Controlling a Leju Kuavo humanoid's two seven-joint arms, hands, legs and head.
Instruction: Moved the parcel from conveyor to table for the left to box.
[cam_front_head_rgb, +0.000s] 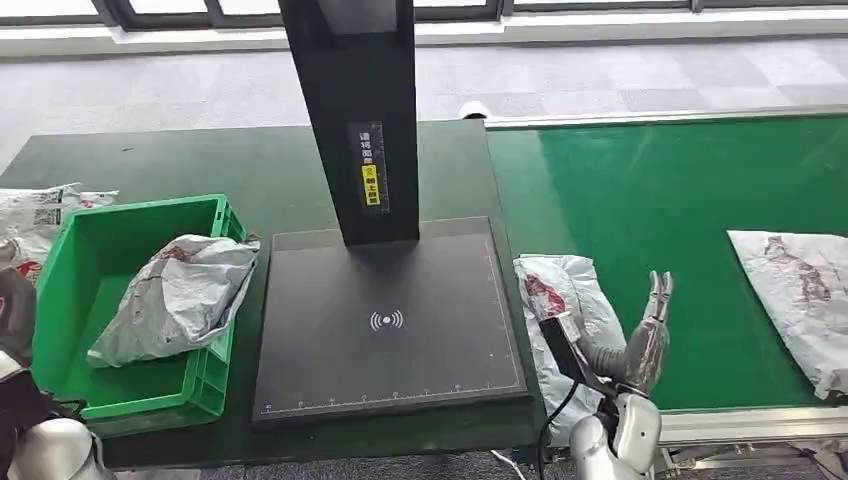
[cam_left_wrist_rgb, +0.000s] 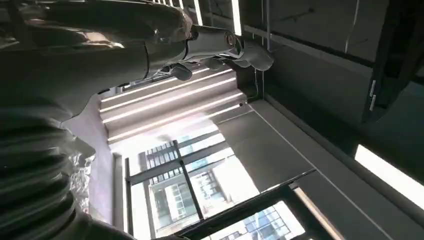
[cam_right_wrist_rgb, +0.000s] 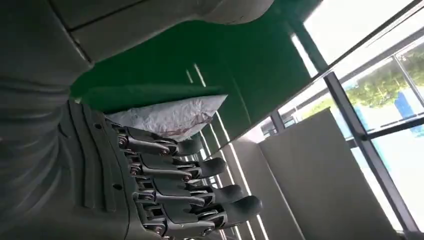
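Wireless-signal symbol on black pad (cam_front_head_rgb: 386, 320); pillar label (cam_front_head_rgb: 371, 165) illegible.

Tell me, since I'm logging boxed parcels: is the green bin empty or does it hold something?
Not empty. One crumpled grey parcel lies in the green bin, leaning over its right wall.

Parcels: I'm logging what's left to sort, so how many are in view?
4: one in the green bin, one on the conveyor beside the right hand, one at its right edge, one left of the bin. More may be hidden.
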